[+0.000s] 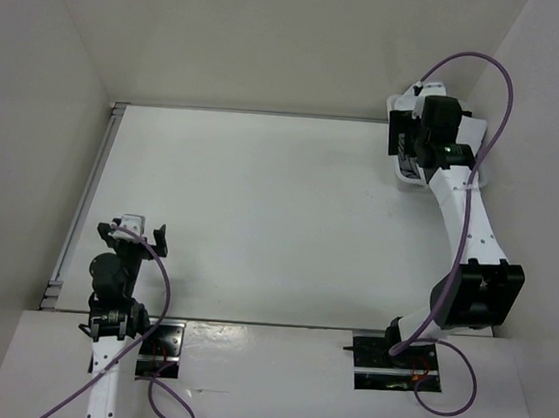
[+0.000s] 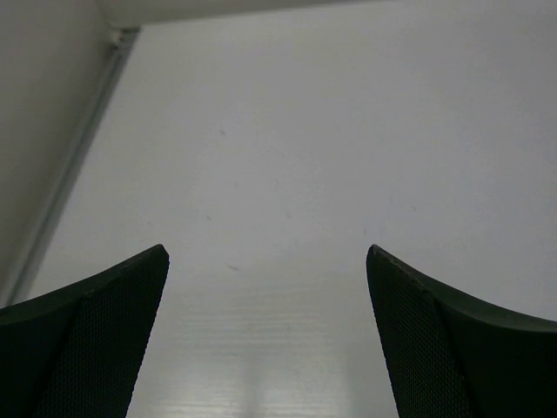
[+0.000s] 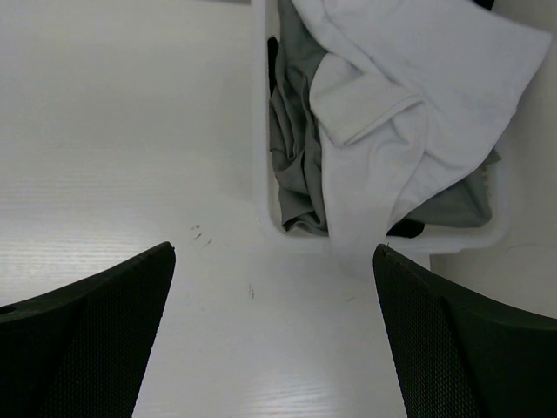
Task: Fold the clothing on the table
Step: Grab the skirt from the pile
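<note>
The clothing lies piled in a white plastic basket (image 3: 263, 131) at the table's far right. A white garment (image 3: 418, 96) is on top, with one end draped over the near rim onto the table (image 1: 260, 208), and a grey garment (image 3: 296, 131) lies under it. My right gripper (image 3: 272, 252) hangs open just in front of the basket, nothing between its fingers. In the top view the right gripper (image 1: 407, 146) covers most of the basket. My left gripper (image 2: 266, 252) is open over bare tabletop at the near left, and the top view shows the left gripper (image 1: 140, 229) close to its base.
White walls enclose the table on the left, back and right. A metal rail (image 1: 85, 194) runs along the left edge, another along the back. A small dark item (image 3: 405, 229) shows under the clothes at the basket's near rim. Purple cables loop from both arms.
</note>
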You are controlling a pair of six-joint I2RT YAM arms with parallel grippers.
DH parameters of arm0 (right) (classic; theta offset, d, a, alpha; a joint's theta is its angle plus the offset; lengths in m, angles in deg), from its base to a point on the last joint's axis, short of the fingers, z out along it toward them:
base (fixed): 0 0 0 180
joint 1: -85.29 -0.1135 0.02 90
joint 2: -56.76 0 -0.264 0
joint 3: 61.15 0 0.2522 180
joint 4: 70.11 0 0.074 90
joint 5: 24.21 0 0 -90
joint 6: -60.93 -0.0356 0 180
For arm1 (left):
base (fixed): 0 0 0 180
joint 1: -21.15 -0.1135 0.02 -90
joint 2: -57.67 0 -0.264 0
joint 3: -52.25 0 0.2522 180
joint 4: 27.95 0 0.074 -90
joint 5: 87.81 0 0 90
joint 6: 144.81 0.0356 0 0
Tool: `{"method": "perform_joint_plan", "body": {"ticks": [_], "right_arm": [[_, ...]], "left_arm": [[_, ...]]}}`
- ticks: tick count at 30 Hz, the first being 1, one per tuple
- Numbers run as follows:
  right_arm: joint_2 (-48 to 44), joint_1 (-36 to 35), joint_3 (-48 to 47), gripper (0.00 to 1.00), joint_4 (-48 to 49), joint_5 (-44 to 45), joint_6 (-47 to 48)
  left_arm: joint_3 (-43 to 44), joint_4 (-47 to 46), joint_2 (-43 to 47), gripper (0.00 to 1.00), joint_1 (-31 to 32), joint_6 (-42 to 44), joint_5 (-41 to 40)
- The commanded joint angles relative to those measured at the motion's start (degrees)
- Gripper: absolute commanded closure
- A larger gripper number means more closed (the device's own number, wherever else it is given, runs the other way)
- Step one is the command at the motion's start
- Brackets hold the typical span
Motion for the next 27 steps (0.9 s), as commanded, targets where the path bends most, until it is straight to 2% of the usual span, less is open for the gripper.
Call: {"method": "perform_joint_plan", "body": {"ticks": [1,3,4,6,7,8,9,10,11,12,14,15,16,17,18,19,20,27], "right_arm": [[-0.40,2.49,-6.69,0.02,1.02,-2.98,2.67],[1.97,3.11,-8.97,0.02,-0.29,-3.01,3.28],[3.03,3.12,-9.85,0.02,-0.30,-3.01,4.24],[5.40,4.60,-13.35,0.02,-1.09,-2.04,4.78],[8.02,4.61,-14.86,0.02,-3.27,-2.04,6.17],[9.27,4.61,-16.35,0.02,-3.98,-0.12,7.75],[10.41,4.61,-18.63,0.02,-4.51,1.03,10.03],[12.42,4.61,-19.35,0.02,-4.52,2.08,11.01],[13.22,4.61,-21.36,0.02,-6.26,2.88,11.89],[14.10,4.09,-22.59,0.02,-7.58,2.88,13.64],[16.30,3.30,-24.00,0.02,-10.93,3.41,14.35],[16.31,2.60,-24.01,0.02,-10.94,3.41,14.36],[17.01,2.59,-24.01,0.02,-10.94,4.28,14.36],[17.01,2.59,-22.19,0.02,-9.37,4.90,13.58],[17.01,2.59,-21.38,0.02,-8.57,5.51,13.05],[17.01,2.59,-20.51,0.02,-7.87,5.52,11.91],[17.62,3.11,-19.45,0.02,-8.64,2.74,11.12],[19.03,4.17,-14.88,0.02,-7.86,2.18,2.68]], "left_arm": [[4.15,-18.74,6.94,0.00,0.61,-0.76,-9.67],[7.83,-16.36,3.96,0.00,0.61,4.50,-9.69],[12.11,-14.94,-1.28,0.00,0.61,7.92,-11.35],[16.53,-13.79,-8.33,0.00,0.61,9.44,-20.12],[19.25,-12.57,-16.98,0.00,0.61,9.44,-23.28],[27.02,-11.25,-21.76,0.00,0.61,8.57,-26.19],[32.23,-6.02,-26.86,0.00,0.61,6.83,-30.92],[38.28,-1.70,-37.70,0.00,0.09,3.94,-32.62],[45.22,3.65,-43.46,0.00,-0.87,-2.97,-33.59],[59.91,15.01,-55.00,0.00,-1.40,-5.99,-32.99],[74.40,26.15,-66.14,0.00,-2.46,-10.57,-29.67],[81.25,36.03,-71.24,0.00,-3.16,-10.07,-23.55],[94.90,40.83,-81.21,0.00,-3.17,-8.41,-19.66],[101.82,45.75,-86.10,0.00,-3.17,-5.70,-15.45],[108.33,55.20,-94.59,0.00,-3.69,0.42,-11.06],[112.48,56.60,-96.15,0.00,-3.69,0.48,-7.97],[110.18,51.13,-94.95,0.00,-3.69,0.48,-11.59],[96.65,40.01,-92.92,0.00,-4.31,2.24,-16.55]]}}
